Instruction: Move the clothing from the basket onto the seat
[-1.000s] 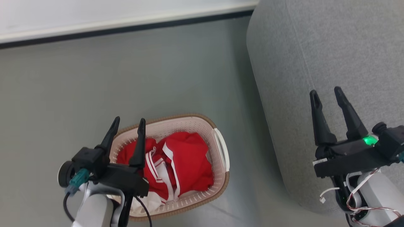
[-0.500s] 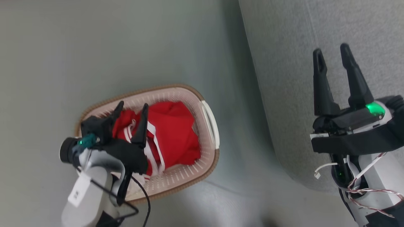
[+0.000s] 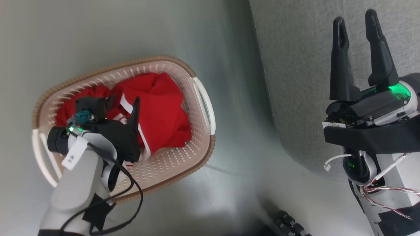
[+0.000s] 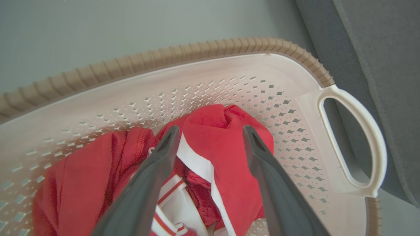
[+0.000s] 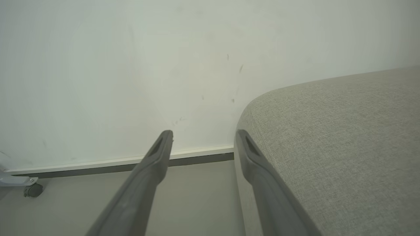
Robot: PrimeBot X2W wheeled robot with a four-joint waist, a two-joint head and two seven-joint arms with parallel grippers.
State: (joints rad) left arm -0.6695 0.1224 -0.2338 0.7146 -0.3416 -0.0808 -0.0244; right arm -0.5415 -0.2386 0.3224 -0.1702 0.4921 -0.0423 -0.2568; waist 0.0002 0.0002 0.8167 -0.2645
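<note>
Currently I see the sofa (image 3: pixel 295 65) at right, the basket (image 3: pixel 170 172) on the floor (image 3: pixel 229 183) beside it, clothing (image 3: pixel 160 108) inside; my left end effector (image 3: pixel 124 101) straddles a red fold, fingers apart, and the right end effector (image 3: pixel 355 16) is spread empty before the sofa

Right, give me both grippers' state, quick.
Left gripper: open, empty, over bright red fabric clothing in the cream perforated plastic basket.
Right gripper: open, empty, beside the grey upholstered seat.
</note>
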